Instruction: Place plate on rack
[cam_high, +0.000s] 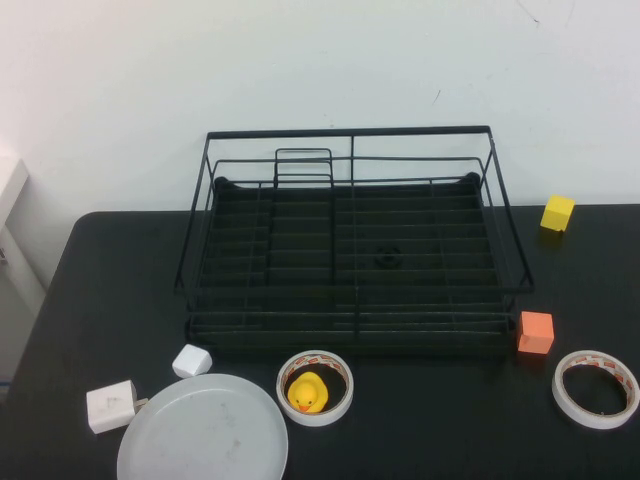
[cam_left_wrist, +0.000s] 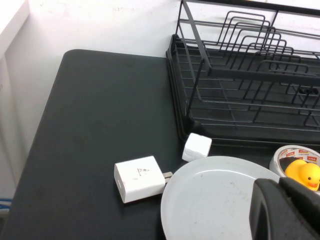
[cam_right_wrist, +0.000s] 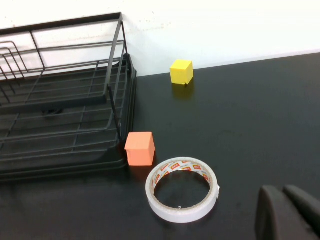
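One plate (cam_high: 203, 428), one rack (cam_high: 350, 245), two tape rolls, one rubber duck (cam_high: 308, 393), one white charger (cam_high: 111, 406), one small white block (cam_high: 191, 360), one orange cube (cam_high: 535, 332) and one yellow cube (cam_high: 557, 212) are counted on the black desk (cam_high: 100, 290).

The plate is seen flat at the lower left of the high view, its near edge cut off by the bottom of the frame, just in front of the rack's front left corner. The charger lies just beside its left rim and the white block just beyond its far rim. The duck sits inside the first tape roll (cam_high: 315, 387), immediately right of the plate. The second tape roll (cam_high: 596, 388) lies at the lower right, with the orange cube beside the rack's front right corner and the yellow cube further back.

In the left wrist view, the left pincer (cam_left_wrist: 287, 210) is shown at the lower right of the frame, over the plate's rim near the duck; it is closed and empty. In the right wrist view, the right pincer (cam_right_wrist: 290, 212) appears at the lower right, near the second tape roll; it is closed and empty too.

Bare desk is left open to the left of the rack, and the rack's tray is unoccupied apart from the wire loop divider (cam_high: 303, 165) at its back left.
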